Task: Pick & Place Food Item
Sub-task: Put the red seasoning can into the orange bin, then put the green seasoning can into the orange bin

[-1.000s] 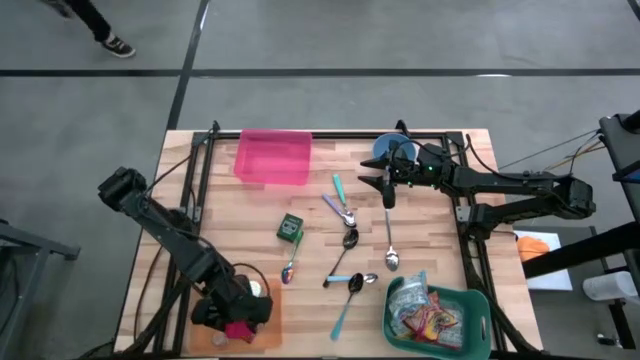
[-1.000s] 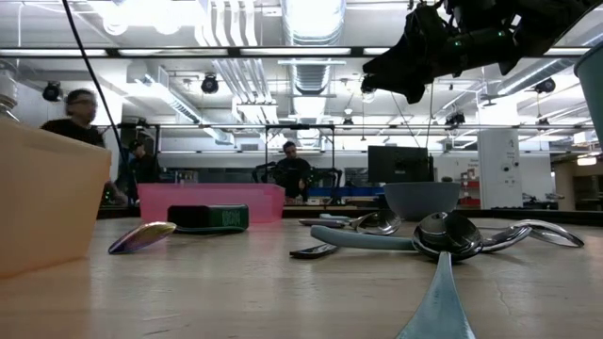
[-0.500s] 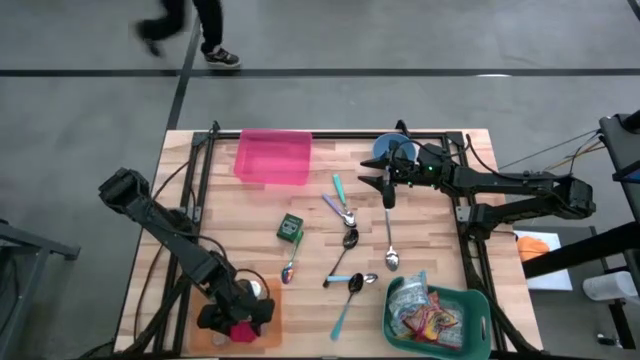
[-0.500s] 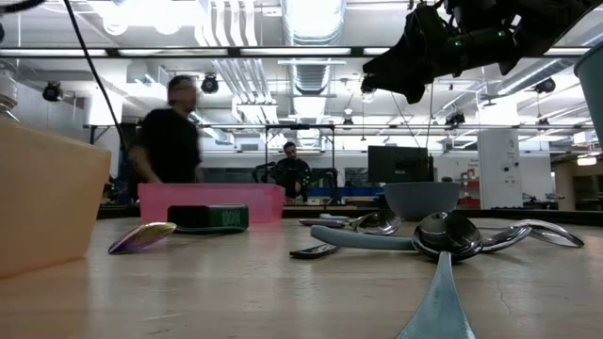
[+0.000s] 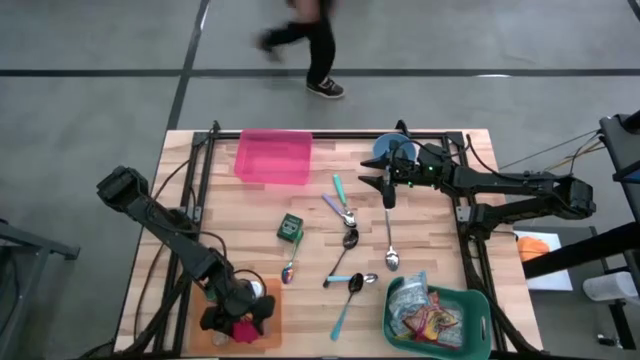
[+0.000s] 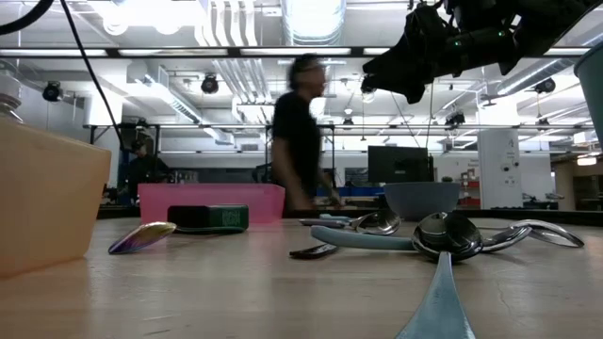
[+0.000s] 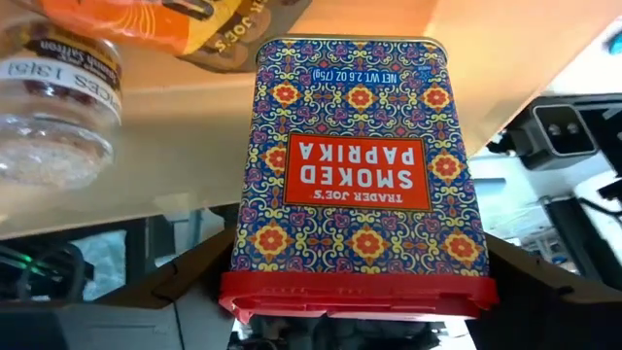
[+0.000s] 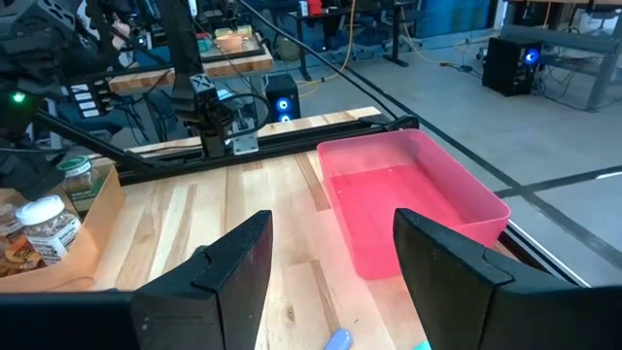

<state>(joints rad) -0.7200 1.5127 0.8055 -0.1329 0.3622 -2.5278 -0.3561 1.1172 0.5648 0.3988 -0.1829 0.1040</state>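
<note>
A patterned smoked paprika tin with a red lid is between the fingers of my left gripper, which is shut on it. In the high view that gripper and the tin are over the tan bin at the table's near left. Inside the bin, a glass spice jar and an orange bag lie beside the tin. My right gripper hangs open and empty above the table's far right, near the blue bowl. My left gripper pinches the tin between its two fingers at the red lid end, one finger on each side. The fingers slant downward along the tin. The tin's base points away from them, into the bin. Whether the base rests on anything I cannot tell.
A pink bin stands at the far middle and a small green tin at the centre. Several spoons lie scattered right of it. A green basket of snack packs sits near right. A person walks beyond the far edge.
My left gripper has sunk with the paprika tin into the tan bin and tipped its fingers further downward, staying shut on the tin. A person has walked rightward behind the table.
</note>
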